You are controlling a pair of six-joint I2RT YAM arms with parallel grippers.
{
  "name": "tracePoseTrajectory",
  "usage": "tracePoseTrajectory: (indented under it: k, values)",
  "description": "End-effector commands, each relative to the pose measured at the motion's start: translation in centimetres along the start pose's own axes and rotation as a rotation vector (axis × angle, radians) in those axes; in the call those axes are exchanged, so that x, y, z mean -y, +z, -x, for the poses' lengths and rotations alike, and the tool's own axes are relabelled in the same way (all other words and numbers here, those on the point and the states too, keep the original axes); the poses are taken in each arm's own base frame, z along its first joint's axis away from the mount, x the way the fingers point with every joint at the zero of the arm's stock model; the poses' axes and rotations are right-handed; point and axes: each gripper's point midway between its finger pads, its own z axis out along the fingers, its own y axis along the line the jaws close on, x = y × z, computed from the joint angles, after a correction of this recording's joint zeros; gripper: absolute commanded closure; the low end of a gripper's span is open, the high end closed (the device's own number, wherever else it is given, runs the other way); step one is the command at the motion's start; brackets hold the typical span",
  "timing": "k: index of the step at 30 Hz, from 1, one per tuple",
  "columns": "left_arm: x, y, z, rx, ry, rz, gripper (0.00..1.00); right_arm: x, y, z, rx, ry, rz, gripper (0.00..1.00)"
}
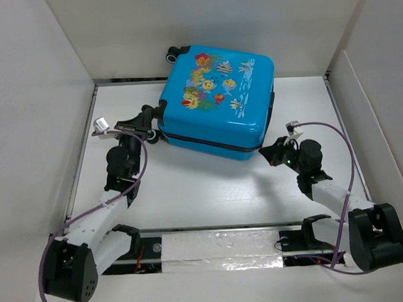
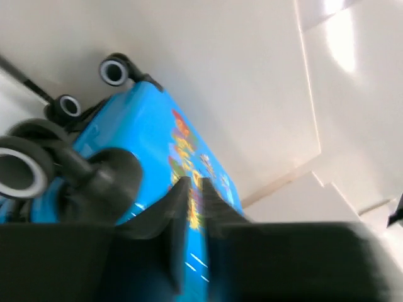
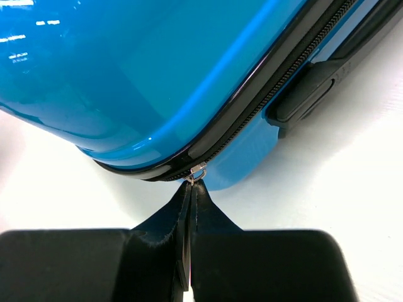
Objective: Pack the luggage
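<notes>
Luggage (image 1: 216,100) lies flat at the far centre of the table (image 1: 210,197), lid down, print up. Its long axis runs roughly left to right, with the caster wheels (image 2: 114,70) at the left end. My left gripper (image 1: 146,120) sits at that wheel end with its fingers nearly together; I cannot tell if it grips anything. My right gripper (image 3: 192,189), the nearer one, is clenched on the zipper pull (image 3: 198,171) at the near-right corner. The zip track (image 3: 264,107) bends around this corner, so I judge the drag must follow the seam.
</notes>
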Motion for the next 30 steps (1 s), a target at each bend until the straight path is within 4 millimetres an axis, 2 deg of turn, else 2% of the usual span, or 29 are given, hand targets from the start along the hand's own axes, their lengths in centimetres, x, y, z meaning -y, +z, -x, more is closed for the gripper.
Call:
tracePoseTrajectory:
  k: [1,2,3,5,6,7,9,13,19,20,22,23,26,28,30]
  values:
    - [0.4,-1.8,-3.2,-0.071,0.151,-0.005,0.97,-1.1,0.1,1.8,0.033,-0.042,0.016,1.0]
    - [0.7,-2.5,-5.2,-0.13,0.215,-0.03,1.0,-0.9,0.0,1.4,0.022,-0.033,0.009,1.0]
    - [1.2,-4.3,-9.8,-0.24,0.237,-0.045,1.0,-1.3,-0.1,1.4,0.024,-0.036,0.014,1.0]
    - [1.1,-6.5,-14.2,-0.336,0.344,-0.059,1.0,-1.3,-0.3,0.9,0.005,-0.033,-0.003,1.0]
    - [-0.2,-6.9,-16.2,-0.356,0.401,-0.002,1.0,-1.6,-0.4,0.8,0.0,-0.041,0.0,1.0]
    - [0.2,-8.3,-18.8,-0.422,0.426,-0.023,1.0,-1.8,-0.6,0.9,0.007,-0.047,-0.009,1.0]
    - [-0.8,-8.8,-22.1,-0.527,0.456,-0.008,1.0,-2.0,-0.8,0.6,-0.006,-0.045,-0.01,1.0]
    - [-0.4,-8.7,-24.2,-0.581,0.415,-0.024,1.0,-2.9,-1.1,0.7,-0.003,-0.052,-0.015,1.0]
    - [0.0,-6.9,-26.7,-0.613,0.444,-0.036,0.99,-4.7,-1.3,0.1,-0.017,-0.055,0.004,1.0]
    - [0.3,-6.3,-26.7,-0.599,0.426,-0.047,0.98,-5.0,-1.3,0.0,-0.016,-0.054,0.009,1.0]
    - [0.0,-5.5,-27.5,-0.61,0.399,-0.05,0.97,-6.1,-1.3,-0.4,-0.024,-0.033,0.029,1.0]
    - [0.7,-5.4,-27.6,-0.611,0.382,-0.067,0.97,-6.6,-1.2,-0.7,-0.028,-0.038,0.04,1.0]
    - [0.9,-4.8,-28.9,-0.631,0.369,-0.074,0.96,-8.6,-1.3,-1.6,-0.035,-0.018,0.073,1.0]
    - [1.1,-4.6,-29.7,-0.647,0.357,-0.083,0.96,-9.4,-1.3,-1.6,-0.019,0.005,0.073,1.0]
    - [1.4,-4.6,-30.3,-0.657,0.335,-0.098,0.96,-11.3,-1.4,-1.9,-0.013,0.026,0.124,1.0]
